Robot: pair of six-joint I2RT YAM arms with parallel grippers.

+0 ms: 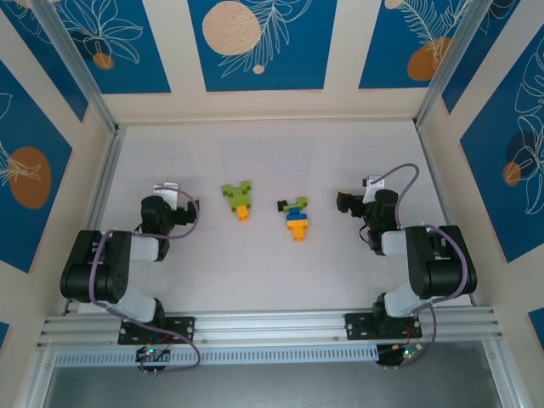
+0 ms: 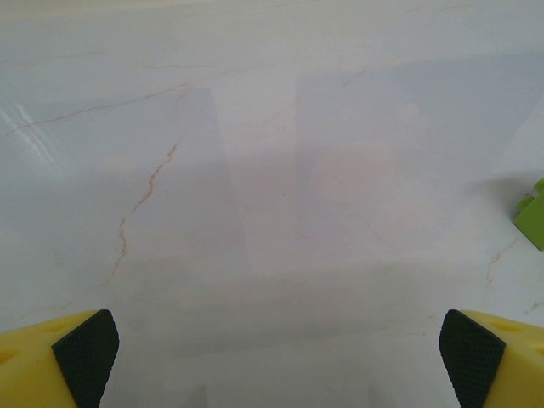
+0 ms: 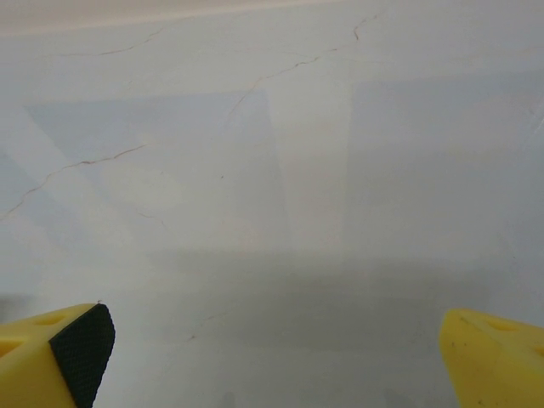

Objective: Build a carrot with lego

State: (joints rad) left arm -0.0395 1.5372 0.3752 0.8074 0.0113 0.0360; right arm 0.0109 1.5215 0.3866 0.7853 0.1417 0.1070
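Observation:
Two small lego clusters lie on the white table. The left one [image 1: 237, 198] is lime green with an orange brick at its near end. The right one [image 1: 297, 218] stacks lime green, blue and orange bricks, with a tiny black piece [image 1: 280, 205] at its left. A lime green corner of lego [image 2: 532, 217] peeks in at the right edge of the left wrist view. My left gripper [image 1: 191, 210] rests left of the clusters, open and empty, its fingers [image 2: 85, 353] wide apart. My right gripper [image 1: 342, 202] sits right of them, open and empty, its fingers [image 3: 81, 344] spread.
White marbled tabletop [image 1: 272, 272] with cream side walls and blue patterned panels behind. An aluminium rail [image 1: 272, 327] runs along the near edge where both arm bases are bolted.

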